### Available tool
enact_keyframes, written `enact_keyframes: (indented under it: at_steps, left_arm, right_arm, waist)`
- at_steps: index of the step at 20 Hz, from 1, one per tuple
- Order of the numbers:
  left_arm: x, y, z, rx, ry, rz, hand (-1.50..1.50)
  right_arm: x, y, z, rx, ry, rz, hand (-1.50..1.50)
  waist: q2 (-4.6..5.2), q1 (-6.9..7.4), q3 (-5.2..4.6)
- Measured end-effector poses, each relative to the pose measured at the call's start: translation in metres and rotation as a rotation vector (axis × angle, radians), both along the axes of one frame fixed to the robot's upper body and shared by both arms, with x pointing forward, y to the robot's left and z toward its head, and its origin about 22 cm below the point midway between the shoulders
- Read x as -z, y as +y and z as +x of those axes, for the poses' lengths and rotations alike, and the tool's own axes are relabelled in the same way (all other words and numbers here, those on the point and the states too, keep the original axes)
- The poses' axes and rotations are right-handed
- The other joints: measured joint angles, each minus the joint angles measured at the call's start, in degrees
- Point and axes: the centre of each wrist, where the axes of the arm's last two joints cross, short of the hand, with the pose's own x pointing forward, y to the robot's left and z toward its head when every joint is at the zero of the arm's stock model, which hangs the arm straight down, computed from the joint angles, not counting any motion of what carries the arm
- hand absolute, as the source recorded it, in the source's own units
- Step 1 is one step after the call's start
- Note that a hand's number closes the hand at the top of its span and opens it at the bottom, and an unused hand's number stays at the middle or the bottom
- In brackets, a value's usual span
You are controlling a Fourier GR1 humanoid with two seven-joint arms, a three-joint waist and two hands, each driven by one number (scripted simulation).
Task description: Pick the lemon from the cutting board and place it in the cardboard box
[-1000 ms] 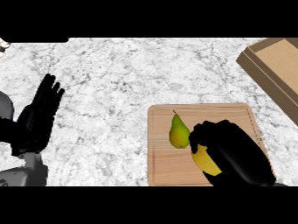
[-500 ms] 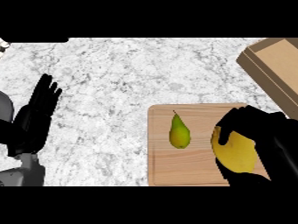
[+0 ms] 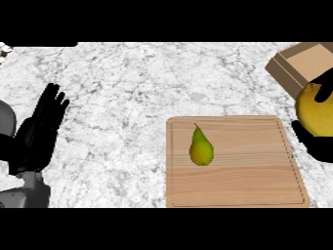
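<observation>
A green-yellow pear (image 3: 200, 148) is seen lying upright-pointed, well left of the right hand (image 3: 331, 146). A white-grey marbled counter (image 3: 155, 83) is spread beneath both hands.

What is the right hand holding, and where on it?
The lemon, cupped from below and behind by the right hand, thumb over its top. Left hand holds nothing.

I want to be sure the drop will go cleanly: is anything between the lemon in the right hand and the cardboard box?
Nothing visible is. The right hand holds the lemon right by the cardboard box, at the view's right edge. The pear lies back on the cutting board, off that path. The left hand rests far left.
</observation>
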Motion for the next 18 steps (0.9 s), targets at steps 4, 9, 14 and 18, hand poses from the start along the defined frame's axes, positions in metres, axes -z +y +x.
enact_keyframes:
  at_steps: [4, 9, 14, 18]
  left_arm:
    - [-0.001, -0.006, 0.003, 0.005, 0.001, 0.003, 0.0]
    - [0.0, -0.004, 0.005, 0.007, -0.003, 0.007, 0.0]
    - [0.002, -0.008, 0.004, 0.01, 0.002, 0.003, 0.0]
    - [0.0, -0.005, 0.005, 0.015, 0.002, 0.003, 0.0]
  right_arm:
    - [-0.01, -0.026, 0.026, 0.052, 0.023, 0.003, 1.5]
    - [-0.003, -0.064, 0.061, 0.144, -0.002, -0.04, 1.5]
    - [0.013, -0.098, 0.093, 0.209, -0.006, -0.115, 1.5]
    - [0.026, -0.125, 0.116, 0.229, -0.003, -0.161, 1.5]
  waist:
    - [0.03, 0.1, 0.01]
    - [0.22, 0.49, 0.02]
    - [0.27, 0.73, 0.03]
    - [0.31, 0.93, 0.03]
